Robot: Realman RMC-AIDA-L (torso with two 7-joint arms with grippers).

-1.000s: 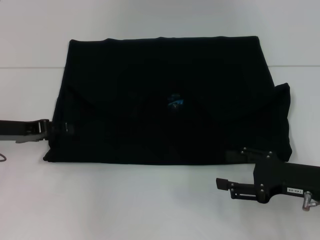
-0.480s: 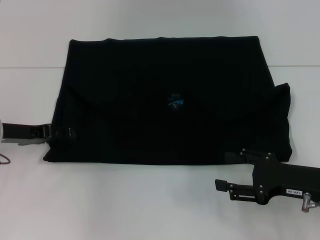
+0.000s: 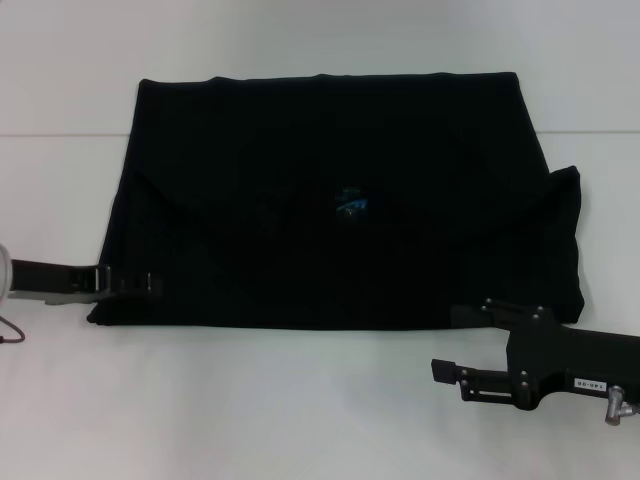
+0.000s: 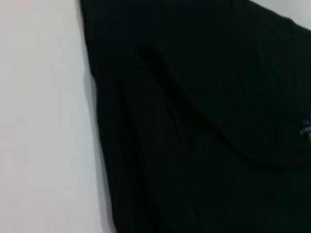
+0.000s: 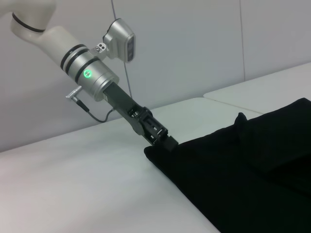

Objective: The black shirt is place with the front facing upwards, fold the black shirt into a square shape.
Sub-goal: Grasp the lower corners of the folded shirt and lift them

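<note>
Black shirt [image 3: 340, 200] lies flat mid-table [image 3: 300, 400], partly folded; my left pincer [image 3: 135, 283] is open at its 8 o'clock corner, my right pincer [image 3: 465, 345] sits at its 5 o'clock edge, jaws wide.

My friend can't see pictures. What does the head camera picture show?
A big black shirt lies folded into a wide rectangle on a white table, with a small blue neck label in the middle. The left gripper touches the shirt's near left corner, and the right gripper is at its near right corner.
</note>
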